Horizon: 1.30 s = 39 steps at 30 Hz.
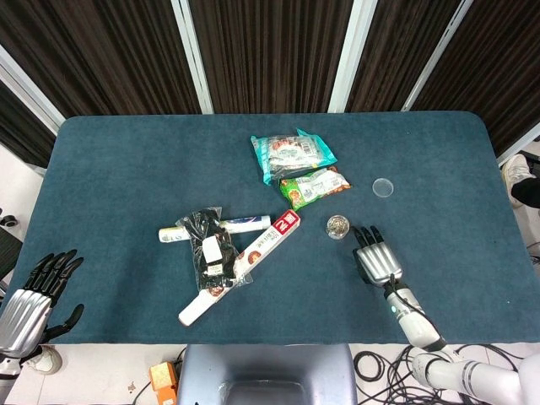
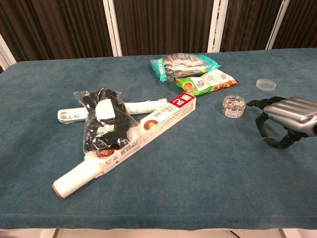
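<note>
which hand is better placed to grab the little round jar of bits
The right hand, probably: it hovers open just beside the small round jar. The left hand sits off the table's near-left corner, far from it.

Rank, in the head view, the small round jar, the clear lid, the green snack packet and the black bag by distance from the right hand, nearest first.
From the right hand:
1. Small round jar, just up and left of its fingertips.
2. Clear lid, straight beyond the hand.
3. Green snack packet, farther up-left, beyond the jar.
4. Black bag, far to the left, on the long box.
</note>
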Each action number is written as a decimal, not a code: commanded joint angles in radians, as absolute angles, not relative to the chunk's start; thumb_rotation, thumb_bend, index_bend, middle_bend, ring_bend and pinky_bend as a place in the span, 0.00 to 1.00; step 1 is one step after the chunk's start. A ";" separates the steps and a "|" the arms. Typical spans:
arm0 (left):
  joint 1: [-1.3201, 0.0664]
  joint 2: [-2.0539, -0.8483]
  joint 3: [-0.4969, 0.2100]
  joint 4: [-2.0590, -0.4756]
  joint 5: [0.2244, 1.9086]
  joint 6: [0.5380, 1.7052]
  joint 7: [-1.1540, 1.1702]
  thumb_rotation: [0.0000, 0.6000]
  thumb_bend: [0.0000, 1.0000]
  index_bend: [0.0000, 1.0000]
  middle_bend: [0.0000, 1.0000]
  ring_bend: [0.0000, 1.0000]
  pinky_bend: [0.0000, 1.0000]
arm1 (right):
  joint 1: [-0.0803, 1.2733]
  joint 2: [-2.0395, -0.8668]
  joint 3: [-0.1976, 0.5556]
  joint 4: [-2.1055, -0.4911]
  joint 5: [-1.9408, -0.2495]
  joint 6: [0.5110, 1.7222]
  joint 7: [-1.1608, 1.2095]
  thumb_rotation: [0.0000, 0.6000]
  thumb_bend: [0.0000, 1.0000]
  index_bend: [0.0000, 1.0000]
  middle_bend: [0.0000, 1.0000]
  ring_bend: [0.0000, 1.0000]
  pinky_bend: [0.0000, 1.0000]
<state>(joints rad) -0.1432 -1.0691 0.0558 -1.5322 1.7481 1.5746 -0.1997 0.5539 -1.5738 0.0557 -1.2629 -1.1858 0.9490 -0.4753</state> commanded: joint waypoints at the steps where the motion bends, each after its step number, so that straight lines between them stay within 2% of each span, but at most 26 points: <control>1: -0.143 -1.069 0.056 -1.532 1.748 1.575 -0.200 1.00 0.40 0.00 0.00 0.00 0.04 | 0.554 -1.571 0.057 -1.267 -1.188 0.951 -0.473 1.00 0.40 0.62 0.00 0.00 0.00; 13: -0.145 -1.070 0.054 -1.533 1.744 1.570 -0.199 1.00 0.40 0.00 0.00 0.00 0.04 | 0.570 -1.521 0.104 -1.347 -1.188 0.985 -0.475 1.00 0.41 0.62 0.00 0.00 0.00; 18: -0.150 -1.071 0.051 -1.535 1.738 1.559 -0.195 1.00 0.40 0.00 0.00 0.00 0.04 | 0.620 -1.519 0.178 -1.376 -1.122 0.976 -0.523 1.00 0.41 0.62 0.00 0.00 0.00; 24: -0.155 -1.071 0.049 -1.538 1.728 1.545 -0.191 1.00 0.40 0.00 0.00 0.00 0.04 | 0.705 -1.584 0.260 -1.319 -0.982 0.945 -0.611 1.00 0.41 0.62 0.00 0.00 0.00; 32: -0.154 -1.068 0.047 -1.536 1.725 1.549 -0.199 1.00 0.40 0.00 0.00 0.00 0.04 | 0.760 -1.655 0.254 -1.225 -0.910 0.932 -0.677 1.00 0.41 0.62 0.00 0.00 0.00; 39: -0.152 -1.065 0.047 -1.535 1.724 1.553 -0.207 1.00 0.40 0.00 0.00 0.00 0.04 | 0.766 -1.667 0.241 -1.184 -0.890 0.930 -0.672 1.00 0.41 0.60 0.00 0.00 0.00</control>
<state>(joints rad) -0.1520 -1.0650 0.0464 -1.5351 1.7234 1.5529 -0.2074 0.7652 -1.6668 0.2418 -1.1850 -0.8905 0.9300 -0.6724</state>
